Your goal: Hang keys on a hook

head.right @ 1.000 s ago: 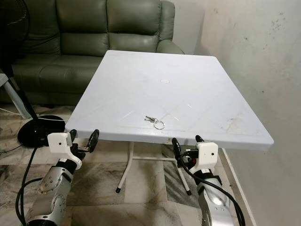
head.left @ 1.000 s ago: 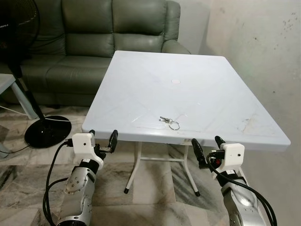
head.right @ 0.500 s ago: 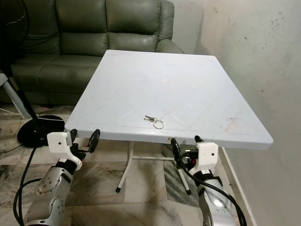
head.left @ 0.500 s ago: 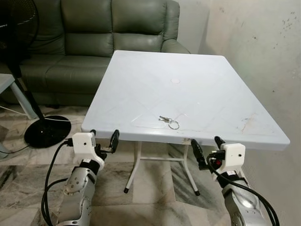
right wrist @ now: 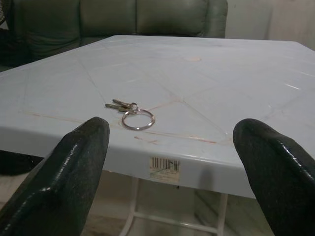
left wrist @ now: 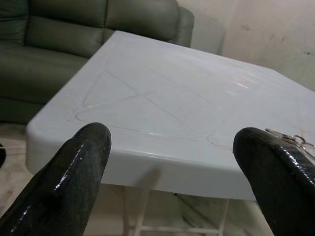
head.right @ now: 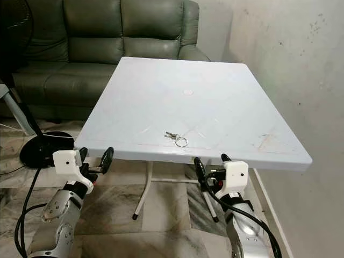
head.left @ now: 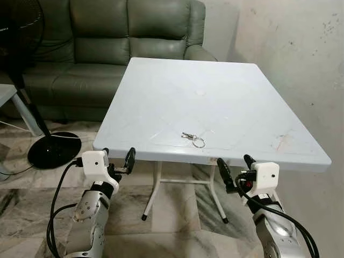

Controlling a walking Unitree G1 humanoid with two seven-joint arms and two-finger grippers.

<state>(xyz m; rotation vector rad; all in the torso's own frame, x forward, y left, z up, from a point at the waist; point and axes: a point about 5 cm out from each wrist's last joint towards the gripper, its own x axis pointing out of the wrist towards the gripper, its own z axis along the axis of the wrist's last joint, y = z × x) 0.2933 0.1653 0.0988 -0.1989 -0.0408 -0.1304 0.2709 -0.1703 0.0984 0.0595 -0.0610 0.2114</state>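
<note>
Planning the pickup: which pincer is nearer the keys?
Right. The right pincer is just in front of the table edge, slightly right of the keys; the left pincer is further off, near the table's left corner.

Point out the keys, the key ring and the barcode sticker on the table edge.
keys (right wrist: 118,104), right wrist view, on the blades.
key ring (right wrist: 138,119), right wrist view, on its wire loop.
barcode sticker (right wrist: 164,164), right wrist view, on its middle.

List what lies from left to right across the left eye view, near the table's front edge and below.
Fan base → left gripper → keys → right gripper, with the keys on the table and both grippers open at its front edge.
</note>
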